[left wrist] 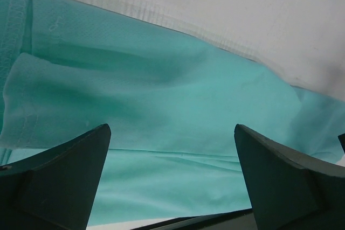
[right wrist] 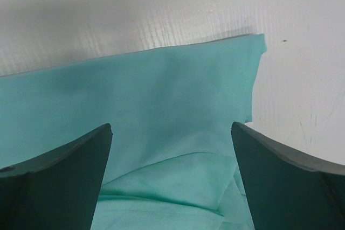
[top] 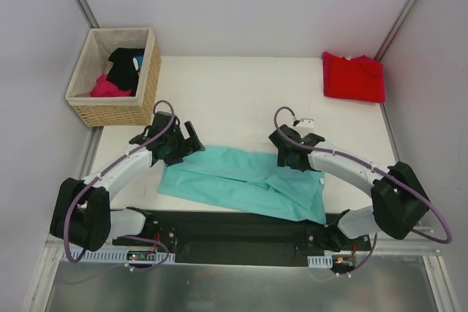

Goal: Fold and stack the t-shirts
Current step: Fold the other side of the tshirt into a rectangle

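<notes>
step: teal mint-green cotton t-shirt (top: 241, 180) half-folded at near edge of white desk (top: 234, 93); bright red folded t-shirt (top: 354, 77) in far right corner
fingers: left fingers (left wrist: 64, 176) and right fingers (right wrist: 59, 176) spread wide, empty, over teal cloth
next: probably pinch the teal ends and fold
room: bare desk beyond; near edge tight

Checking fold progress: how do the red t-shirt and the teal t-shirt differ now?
The red t-shirt is folded into a compact rectangle; the teal t-shirt lies spread out, only partly folded. The red one sits at the table's far right corner; the teal one along its near edge. Both lie flat.
</notes>
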`<state>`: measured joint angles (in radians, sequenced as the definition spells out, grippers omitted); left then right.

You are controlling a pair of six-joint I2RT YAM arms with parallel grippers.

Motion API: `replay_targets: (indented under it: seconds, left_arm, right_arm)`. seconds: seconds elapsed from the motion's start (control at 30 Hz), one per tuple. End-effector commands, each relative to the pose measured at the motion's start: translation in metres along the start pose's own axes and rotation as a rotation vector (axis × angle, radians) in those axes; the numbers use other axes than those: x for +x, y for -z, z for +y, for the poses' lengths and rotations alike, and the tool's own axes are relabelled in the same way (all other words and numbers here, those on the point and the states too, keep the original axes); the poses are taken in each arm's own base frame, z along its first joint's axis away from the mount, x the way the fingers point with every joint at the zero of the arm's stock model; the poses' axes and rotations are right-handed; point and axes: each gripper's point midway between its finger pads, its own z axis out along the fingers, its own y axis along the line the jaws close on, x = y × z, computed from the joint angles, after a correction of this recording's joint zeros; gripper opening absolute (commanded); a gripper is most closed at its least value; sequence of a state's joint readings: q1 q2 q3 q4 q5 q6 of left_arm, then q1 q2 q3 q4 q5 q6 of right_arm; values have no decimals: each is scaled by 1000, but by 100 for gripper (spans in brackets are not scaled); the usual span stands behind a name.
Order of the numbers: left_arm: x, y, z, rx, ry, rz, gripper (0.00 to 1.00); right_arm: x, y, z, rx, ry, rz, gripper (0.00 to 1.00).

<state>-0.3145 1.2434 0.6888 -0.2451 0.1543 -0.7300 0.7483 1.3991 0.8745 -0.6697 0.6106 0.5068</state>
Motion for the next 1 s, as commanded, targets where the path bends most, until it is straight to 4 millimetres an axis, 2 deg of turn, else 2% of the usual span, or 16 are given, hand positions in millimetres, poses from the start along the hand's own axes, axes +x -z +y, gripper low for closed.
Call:
replay_targets:
  seconds: [0.0,0.3,0.53,0.57,0.63,0.67,0.73,0.77,0.87,0.9,0.97]
  left_arm:
    - [-1,-7,14,-70,17,-22,99]
    - [1,-33,23,-107,15,12,99]
    - [-2,-49,21,-122,22,39,99]
    - [-5,-50,20,-124,21,35,99]
    - [-11,-54,17,-129,18,28,99]
    - [-14,-55,16,-132,18,21,99]
    - [-22,-59,10,-129,23,15,99]
    - [-23,-61,8,-128,25,18,99]
    - [-32,-68,4,-131,48,13,99]
    - [-37,-69,6,-138,75,4,99]
    - [-45,-71,5,-139,98,-5,99]
  right_arm:
    - [10,-16,-4,30,0,61,96]
    - [21,-38,-7,109,23,166,97]
    - [11,-53,4,146,54,200,96]
    - [2,-54,11,134,53,190,97]
    - [1,-62,14,144,65,212,97]
    - [-9,-63,20,131,63,202,97]
    - [-14,-71,24,128,68,218,97]
    - [-22,-73,28,121,64,211,96]
    - [-33,-83,29,131,69,216,97]
    - [-45,-85,28,131,50,209,97]
    - [-50,-92,24,148,41,225,97]
